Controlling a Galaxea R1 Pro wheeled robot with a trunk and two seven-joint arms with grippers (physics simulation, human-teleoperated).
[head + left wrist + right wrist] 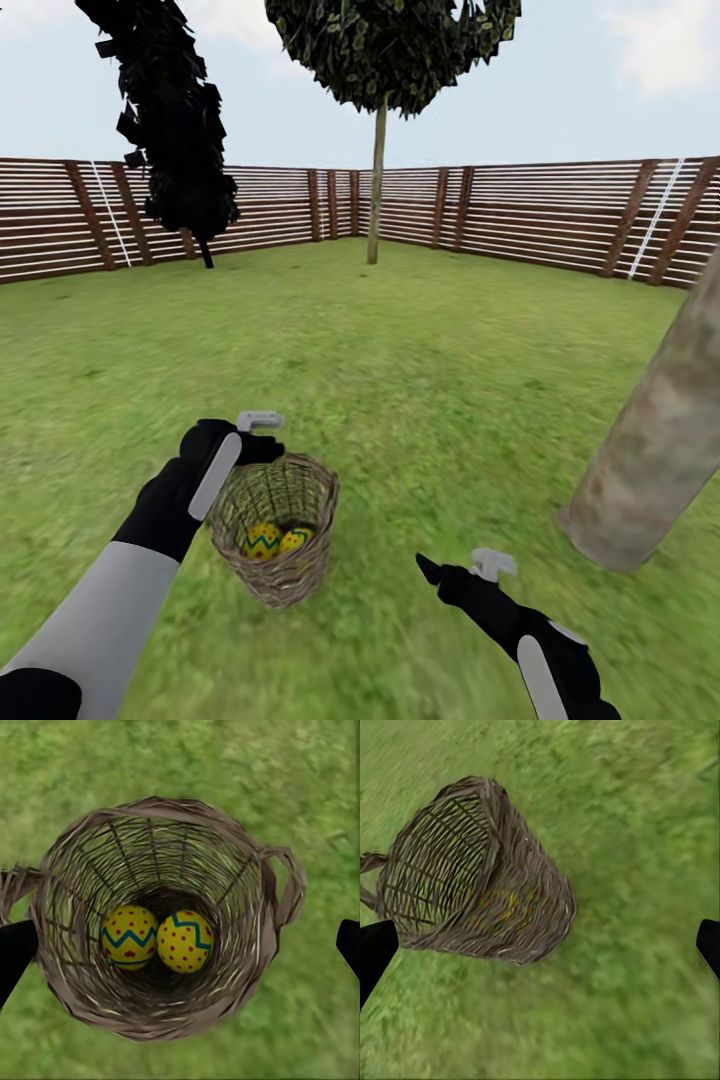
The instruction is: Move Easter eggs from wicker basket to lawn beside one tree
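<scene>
The left pincer [258,432] hangs spread over the basket [277,540] on the lawn [400,380], lined up to reach two eggs [129,937] [185,940] inside (third unseen). The right pincer [462,570], also spread, waits near the tree [655,440].

The thick tree trunk [655,440] is cut off by the right edge of the head view, its crown unseen. Inside the basket [247,967] two eggs [129,937] [185,940] show; a third may be hidden. Through the basket wall [521,911] in the right wrist view, blurred yellow and blue show.
</scene>
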